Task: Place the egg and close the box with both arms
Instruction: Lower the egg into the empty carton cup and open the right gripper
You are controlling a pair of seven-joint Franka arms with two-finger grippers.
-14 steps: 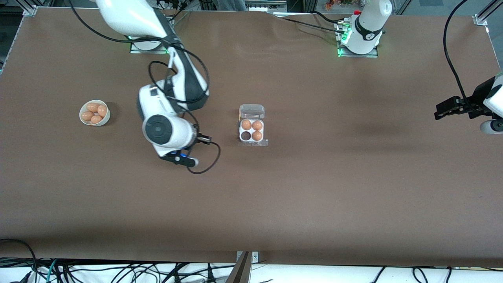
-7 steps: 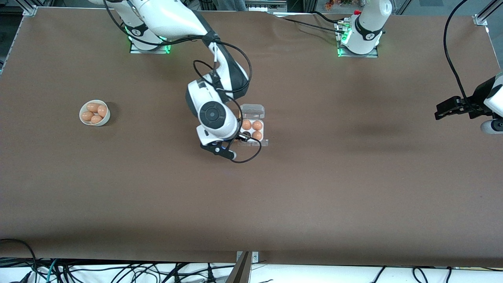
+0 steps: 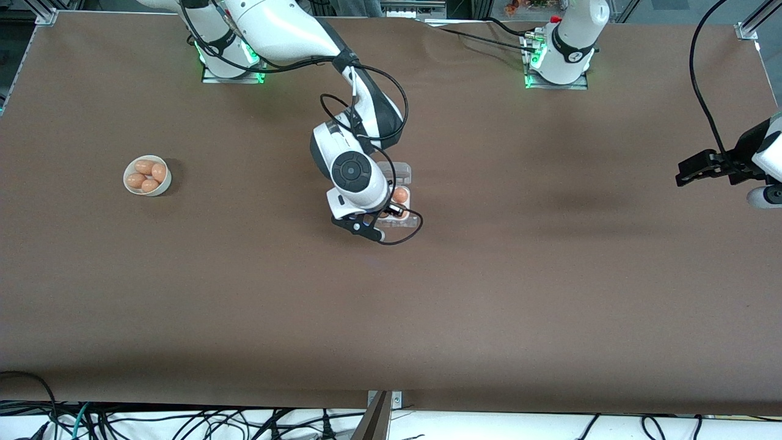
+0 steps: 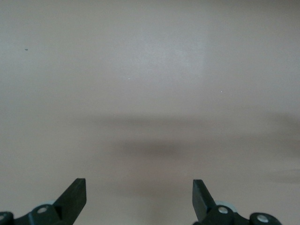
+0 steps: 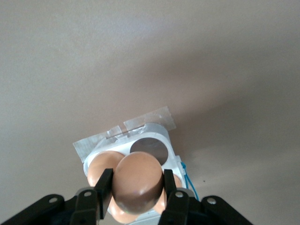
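Observation:
The box (image 3: pixel 404 175) stands mid-table with its clear lid open; the right arm's hand covers most of it. In the right wrist view my right gripper (image 5: pixel 136 187) is shut on a brown egg (image 5: pixel 138 180) and holds it over the box (image 5: pixel 171 157), whose empty cell (image 5: pixel 149 150) shows dark beside eggs in other cells. In the front view that gripper (image 3: pixel 382 214) is mostly hidden under the wrist. My left gripper (image 3: pixel 693 171) is open and empty over the table at the left arm's end; its wrist view shows its two fingertips (image 4: pixel 75 192) over bare table.
A round white bowl (image 3: pixel 147 175) with several brown eggs sits toward the right arm's end of the table. A black cable loops from the right wrist beside the box. Clear tape (image 5: pixel 140 123) holds the box's front edge to the table.
The right arm has swung from between bowl and box to over the box, carrying the egg. The left arm has not moved.

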